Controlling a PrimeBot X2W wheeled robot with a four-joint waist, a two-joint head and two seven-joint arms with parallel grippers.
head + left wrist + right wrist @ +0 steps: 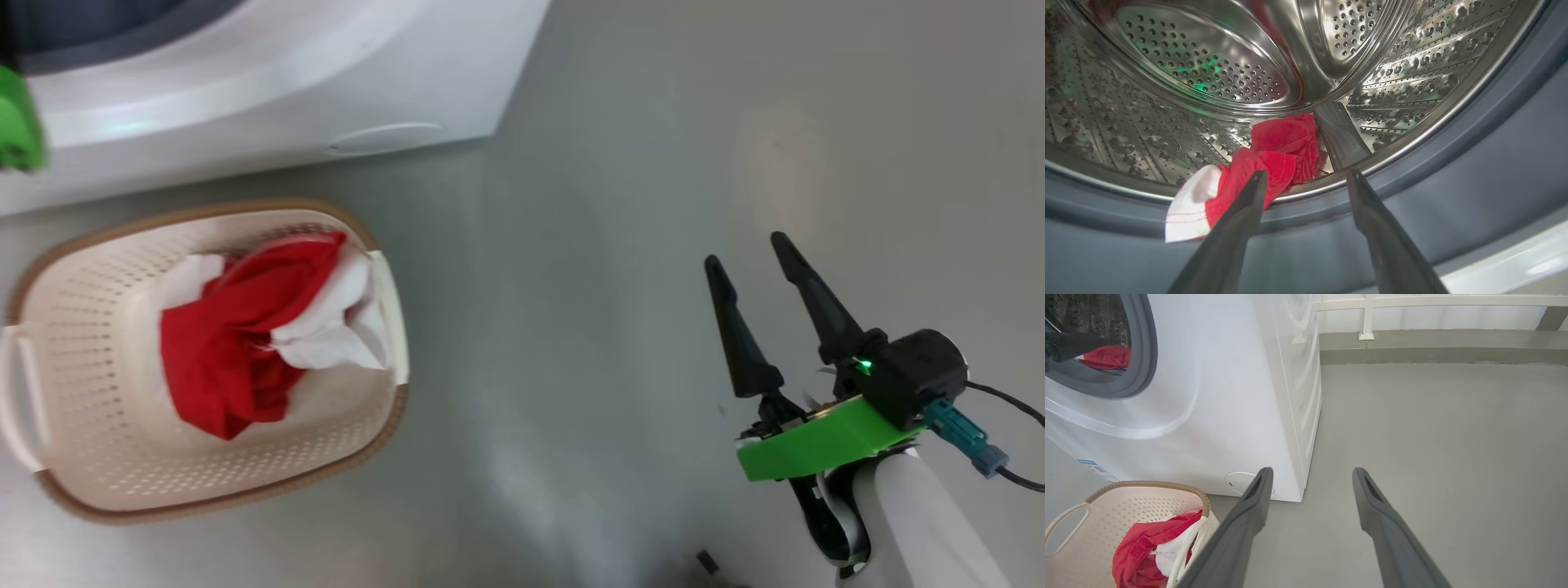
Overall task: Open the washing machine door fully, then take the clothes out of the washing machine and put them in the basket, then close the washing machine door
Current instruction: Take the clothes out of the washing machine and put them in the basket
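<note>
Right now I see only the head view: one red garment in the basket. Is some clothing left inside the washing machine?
Observer: Yes. The left wrist view shows a red garment in the drum.
Operator: How deep is it?
Observer: At the front edge; its white corner hangs out over the grey gasket.
Operator: Does the left end effector hold it?
Observer: No. The left end effector is open, fingers apart, with one finger in front of the cloth.
</note>
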